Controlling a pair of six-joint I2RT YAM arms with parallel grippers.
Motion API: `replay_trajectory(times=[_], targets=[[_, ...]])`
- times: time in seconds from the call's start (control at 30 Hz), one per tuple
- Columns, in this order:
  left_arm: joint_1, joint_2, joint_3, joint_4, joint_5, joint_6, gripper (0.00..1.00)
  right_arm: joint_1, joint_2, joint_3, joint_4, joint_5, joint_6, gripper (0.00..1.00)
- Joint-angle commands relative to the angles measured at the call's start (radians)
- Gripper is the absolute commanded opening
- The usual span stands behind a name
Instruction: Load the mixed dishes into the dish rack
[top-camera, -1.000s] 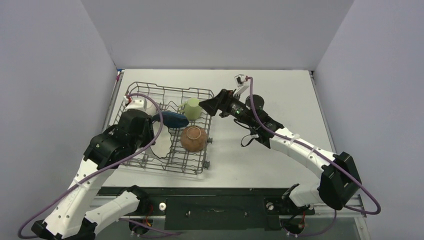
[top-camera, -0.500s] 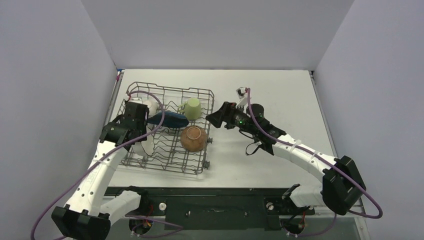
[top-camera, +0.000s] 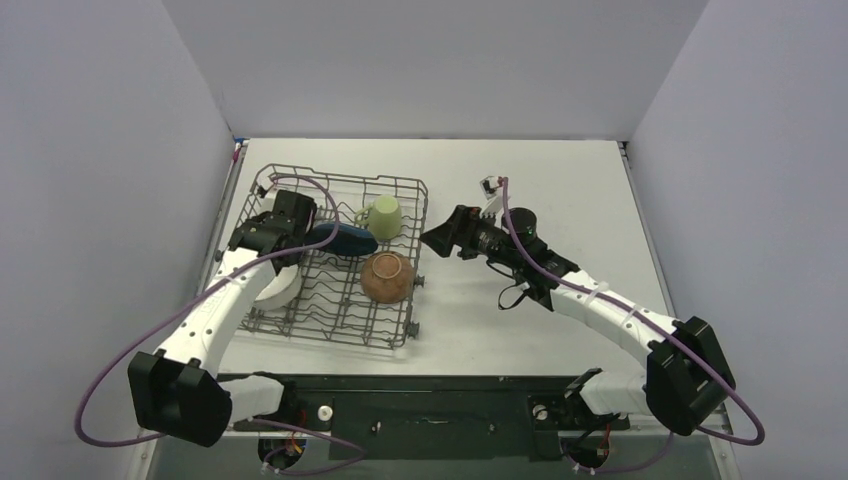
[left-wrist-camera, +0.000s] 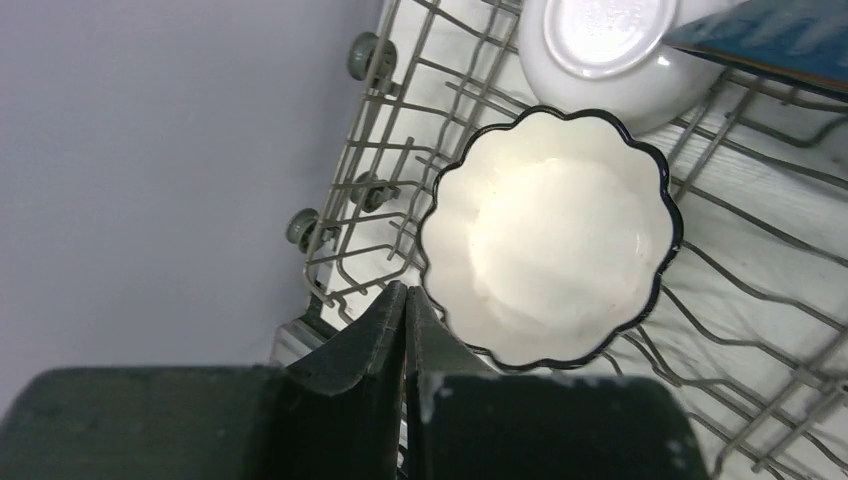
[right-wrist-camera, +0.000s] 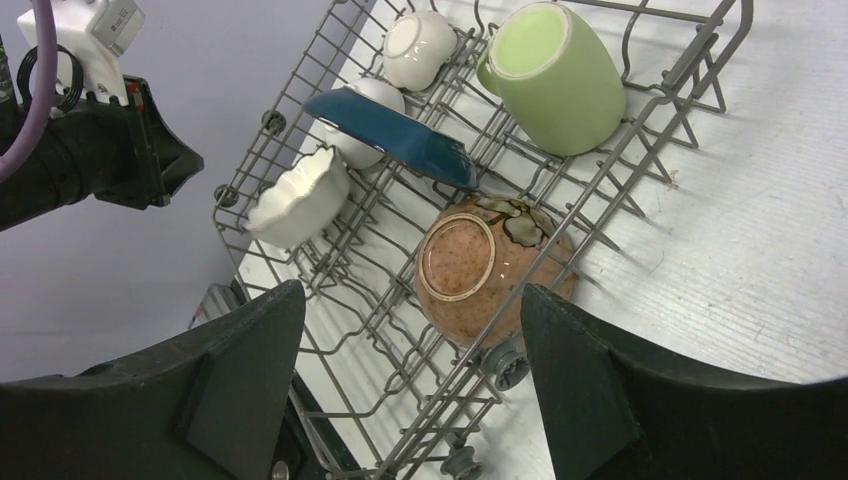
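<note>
**Position.** All six dishes sit in the rack (top-camera: 340, 176).
- Nearest: the brown bowl (right-wrist-camera: 485, 270) is foot-up at the near right corner, and the scalloped bowl (left-wrist-camera: 550, 235) is propped on edge at the left.
- Middle: the blue dish (right-wrist-camera: 395, 135) leans across the white bowl (left-wrist-camera: 610, 50).
- Farthest: the mug (right-wrist-camera: 555, 75) and the tiny dish (right-wrist-camera: 418, 45).

**Pincers.** The left pincer (left-wrist-camera: 405, 290) is fully closed and empty, just beside the scalloped bowl's rim. The right pincer (right-wrist-camera: 410, 295) is spread wide and empty, over the counter (top-camera: 540, 180) just right of the rack.

**Handling.** The pieces look glazed, so I judge them rigid, slippery and liable to chip. Any adjustment should take a dish across its rim, never by the foot.

**Clearance.** The rack's left side lies near the side wall (top-camera: 150, 200), so room there is tight. There is open counter to the right and beyond.
</note>
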Motion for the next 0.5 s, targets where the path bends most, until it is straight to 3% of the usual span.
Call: replay_trajectory(times=[0.0, 0.13, 0.27, 0.33, 0.37, 0.43, 0.47], targets=[[0.011, 0.037, 0.003, 0.060, -0.128, 0.012, 0.00, -0.033, -0.033, -0.029, 0.052, -0.054, -0.022, 0.74], [0.030, 0.051, -0.006, 0.034, -0.081, -0.035, 0.00, -0.043, -0.032, -0.041, 0.052, -0.070, -0.039, 0.74], [0.105, -0.019, -0.006, 0.064, 0.166, -0.051, 0.00, -0.043, -0.014, -0.039, 0.037, -0.080, -0.049, 0.74], [0.123, -0.037, -0.005, 0.076, 0.246, -0.050, 0.18, -0.042, -0.005, -0.046, 0.055, -0.085, -0.041, 0.74], [0.126, -0.034, 0.000, 0.069, 0.265, -0.054, 0.38, -0.043, 0.004, -0.048, 0.066, -0.090, -0.035, 0.74], [0.130, -0.013, 0.005, 0.063, 0.322, -0.073, 0.54, -0.043, 0.014, -0.045, 0.073, -0.097, -0.032, 0.74], [0.131, -0.004, 0.003, 0.064, 0.358, -0.093, 0.56, -0.044, 0.017, -0.045, 0.074, -0.100, -0.032, 0.74]])
